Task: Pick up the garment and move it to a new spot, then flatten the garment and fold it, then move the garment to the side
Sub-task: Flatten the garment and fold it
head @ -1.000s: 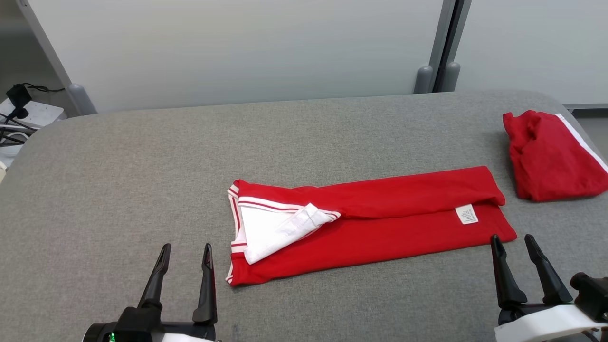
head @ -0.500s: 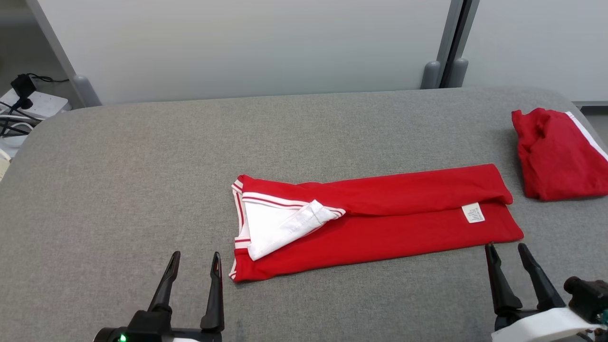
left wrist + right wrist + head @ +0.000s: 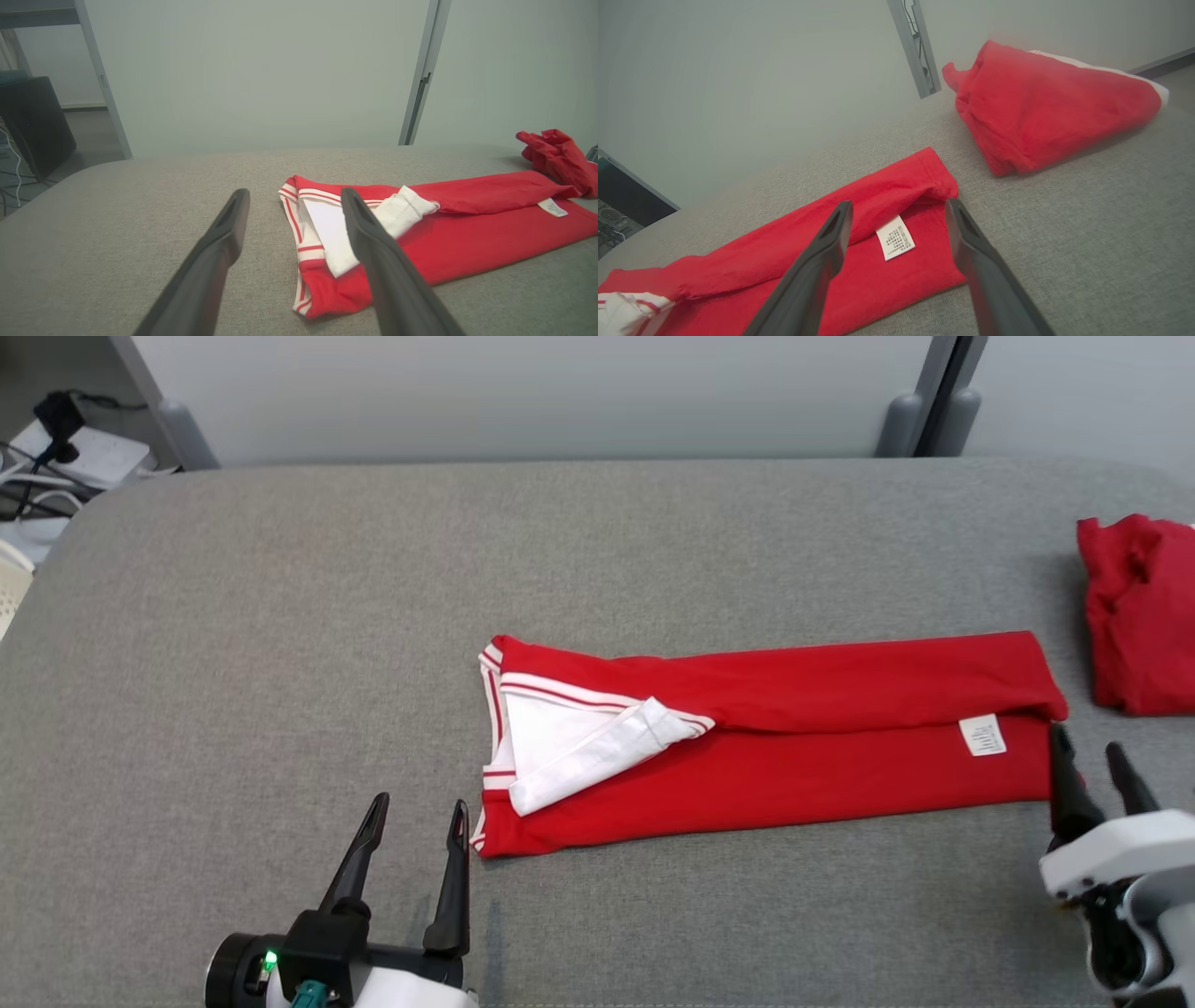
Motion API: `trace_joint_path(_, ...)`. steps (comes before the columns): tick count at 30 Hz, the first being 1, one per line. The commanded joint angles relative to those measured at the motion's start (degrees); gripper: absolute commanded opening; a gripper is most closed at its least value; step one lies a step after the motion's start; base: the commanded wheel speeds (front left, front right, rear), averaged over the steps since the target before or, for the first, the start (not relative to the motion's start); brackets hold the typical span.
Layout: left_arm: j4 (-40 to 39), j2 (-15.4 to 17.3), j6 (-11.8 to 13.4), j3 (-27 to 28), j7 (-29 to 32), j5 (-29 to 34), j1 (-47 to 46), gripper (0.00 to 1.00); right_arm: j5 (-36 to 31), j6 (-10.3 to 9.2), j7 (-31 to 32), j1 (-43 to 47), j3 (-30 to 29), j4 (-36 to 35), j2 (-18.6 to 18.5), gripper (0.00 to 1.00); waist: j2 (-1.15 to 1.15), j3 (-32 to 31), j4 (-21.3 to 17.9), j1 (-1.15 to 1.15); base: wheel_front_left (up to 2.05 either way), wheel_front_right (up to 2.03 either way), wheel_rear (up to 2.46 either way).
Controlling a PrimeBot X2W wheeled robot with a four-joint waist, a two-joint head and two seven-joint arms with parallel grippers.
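The garment (image 3: 794, 775) is red with a white, red-striped collar, folded into a long strip across the middle of the grey table (image 3: 280, 616). A white label (image 3: 983, 735) lies near its right end. My left gripper (image 3: 420, 801) stands open just left of the garment's near-left corner, not touching it. In the left wrist view the garment (image 3: 467, 233) lies just right of the open left gripper (image 3: 294, 191). My right gripper (image 3: 1084, 739) is open at the garment's right end. In the right wrist view the right gripper (image 3: 899, 202) points over the label end of the garment (image 3: 738, 266), holding nothing.
A second red garment (image 3: 1139, 616) lies bunched at the table's far right edge, close behind my right gripper, seen too as a red heap (image 3: 1045, 102). A grey partition (image 3: 560, 392) runs behind the table. Cables and a power strip (image 3: 65, 439) sit off the table's far left corner.
The head camera has tilted down and turned. My right gripper has moved forward to the garment's right end. My left gripper has come a little nearer the near-left corner. Both stay open.
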Motion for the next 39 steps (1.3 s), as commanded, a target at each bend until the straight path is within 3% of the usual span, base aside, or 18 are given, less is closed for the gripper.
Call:
trace_joint_path(1, -1.3, 0.0, -0.4, 1.5, -0.3, 0.9, -2.8, 1.00, 0.5, 0.00, -0.7, -2.0, 0.9, -0.3, -1.4, 1.00, 0.00, 1.3, 1.0, 0.00, 0.00, 0.00, 0.00)
trace_joint_path(10, -1.0, 0.0, -0.8, -0.4, -0.3, 0.5, -6.2, 1.00, 3.9, 0.00, 0.5, -13.5, 0.6, 14.2, -4.1, 1.00, 0.00, 7.1, 3.4, 0.00, 0.00, 0.00, 0.00)
trace_joint_path(22, 0.1, 0.0, -1.2, -1.3, -0.3, 0.8, -10.4, 1.00, 5.5, 0.00, 4.5, -22.1, 2.4, 26.5, -4.1, 1.00, 0.00, 11.9, 4.0, 0.00, 0.00, 0.00, 0.00)
trace_joint_path(25, 0.3, 0.0, -1.1, -1.4, -0.3, 0.8, -10.6, 1.00, 5.6, 0.00, 4.5, -23.1, 3.0, 27.5, -3.7, 0.00, 0.00, 12.0, 3.8, 0.00, 0.00, 0.00, 0.00)
trace_joint_path(39, 0.7, 0.0, -0.8, -0.6, -0.3, 0.5, -10.1, 1.00, 7.4, 0.00, 3.4, -21.3, 5.3, 26.4, -4.4, 0.00, 0.00, 9.3, 2.5, 0.00, 0.00, 0.00, 0.00)
